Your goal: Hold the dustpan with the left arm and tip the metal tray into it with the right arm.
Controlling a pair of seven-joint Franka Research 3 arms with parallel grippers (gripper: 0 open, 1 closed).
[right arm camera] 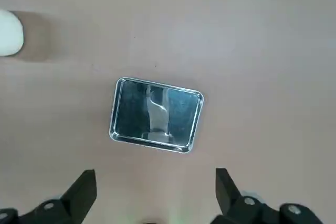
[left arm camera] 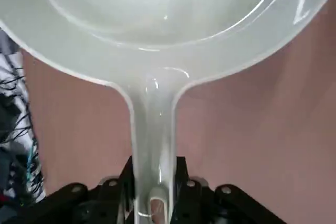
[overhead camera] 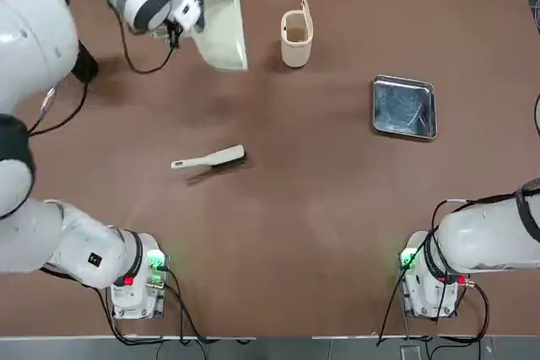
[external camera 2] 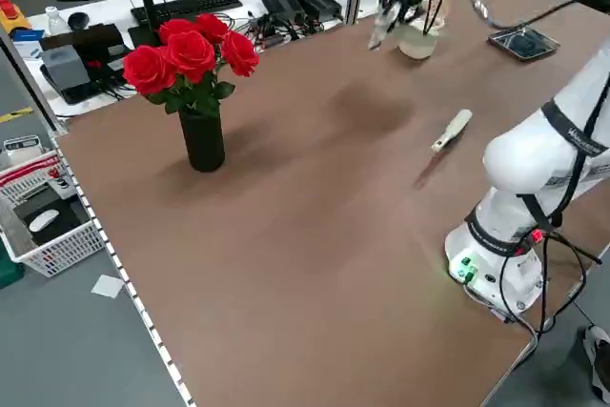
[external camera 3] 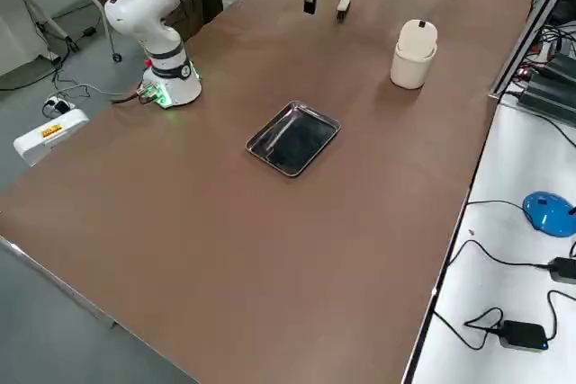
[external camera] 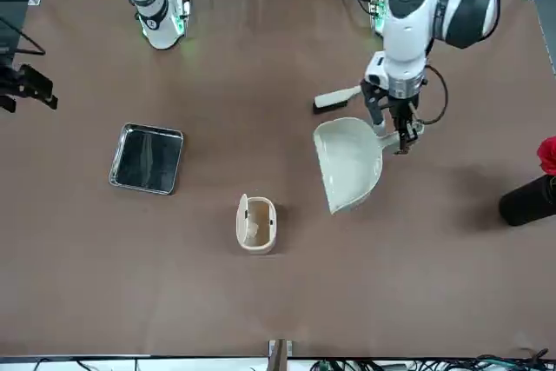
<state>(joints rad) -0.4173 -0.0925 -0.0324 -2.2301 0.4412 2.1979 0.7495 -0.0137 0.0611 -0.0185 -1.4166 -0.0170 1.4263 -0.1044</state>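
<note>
Left end effector (external camera: 393, 132) gripping dustpan (external camera: 347, 164) handle, holding it above counter (overhead camera: 321, 225). Right end effector (right arm camera: 155, 195) hovering wide open over metal tray (right arm camera: 156, 114).

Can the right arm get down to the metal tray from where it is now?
Probably yes. The right gripper hangs open above the metal tray, which lies flat on bare table with nothing over or beside it.

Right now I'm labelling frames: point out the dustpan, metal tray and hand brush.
dustpan (external camera: 347, 167), front view, scoop middle.
metal tray (overhead camera: 405, 107), top view, base centre.
hand brush (overhead camera: 207, 159), top view, handle.
</note>
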